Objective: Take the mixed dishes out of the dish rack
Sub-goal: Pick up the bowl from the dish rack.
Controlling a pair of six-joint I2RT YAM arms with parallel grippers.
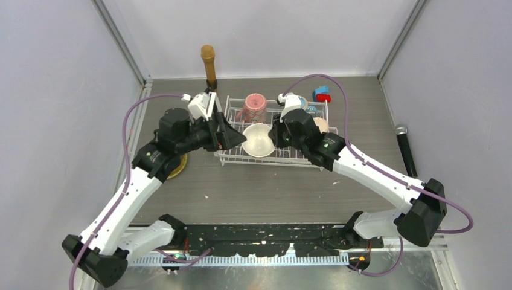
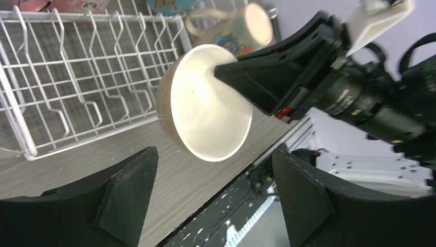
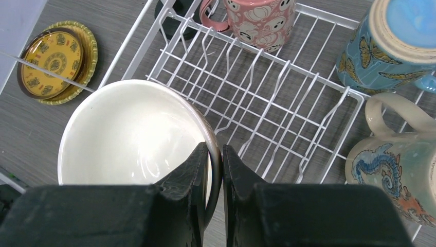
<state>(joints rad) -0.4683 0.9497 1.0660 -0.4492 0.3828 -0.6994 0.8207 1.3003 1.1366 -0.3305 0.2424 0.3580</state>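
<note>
The white wire dish rack (image 1: pixel 284 151) stands mid-table. My right gripper (image 1: pixel 276 136) is shut on the rim of the small white bowl (image 1: pixel 258 140) and holds it tilted over the rack's near left part. In the right wrist view, the gripper (image 3: pixel 216 154) pinches the bowl (image 3: pixel 123 139) at its rim. My left gripper (image 1: pixel 234 138) is open and empty just left of the bowl, which shows between its fingers in the left wrist view (image 2: pixel 205 108). The pink mug (image 1: pixel 254 107), blue mug (image 3: pixel 396 41) and cream mug (image 3: pixel 401 159) sit in the rack. Two golden plates (image 3: pixel 56 59) lie stacked on the table left of the rack.
A brown microphone-shaped stick (image 1: pixel 208 62) stands behind the rack's far left corner. A small blue-and-red block (image 1: pixel 322 93) lies behind the rack on the right. A black microphone (image 1: pixel 406 148) lies at the right wall. The left arm partly covers the plates (image 1: pixel 179 167).
</note>
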